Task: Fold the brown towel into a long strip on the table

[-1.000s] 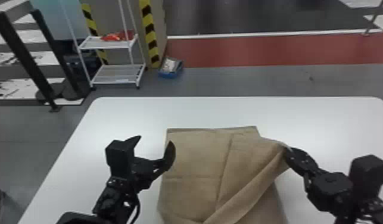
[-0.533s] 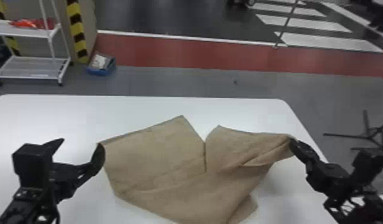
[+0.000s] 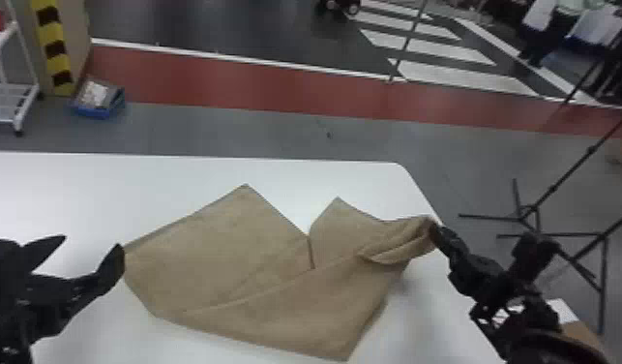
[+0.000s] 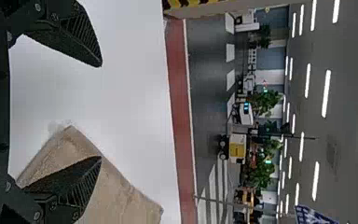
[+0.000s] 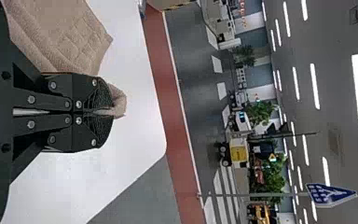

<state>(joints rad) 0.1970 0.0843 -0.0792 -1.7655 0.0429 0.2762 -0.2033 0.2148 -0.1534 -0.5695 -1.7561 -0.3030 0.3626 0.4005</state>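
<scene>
The brown towel (image 3: 246, 271) lies partly folded and skewed on the white table, its right corner bunched and pulled toward the table's right edge. At that corner my right gripper (image 3: 435, 232) holds the cloth; in the right wrist view the right gripper (image 5: 103, 112) is shut, with a bit of towel (image 5: 119, 101) poking out past the fingertips. Just left of the towel's left corner, my left gripper (image 3: 89, 244) stands open with nothing between its fingers. In the left wrist view the left gripper (image 4: 100, 112) has its lower finger in front of the towel (image 4: 121, 200).
The white table (image 3: 130, 169) ends at a rounded back right corner. Beyond it stand a black tripod (image 3: 532, 213) at the right, a blue box (image 3: 99, 99) on the floor and a white rack (image 3: 14, 97) at the left.
The head view has turned toward the right. The towel's right corner has been drawn rightward with my right gripper, and the cloth has skewed, opening a notch at its back edge. My left gripper remains open.
</scene>
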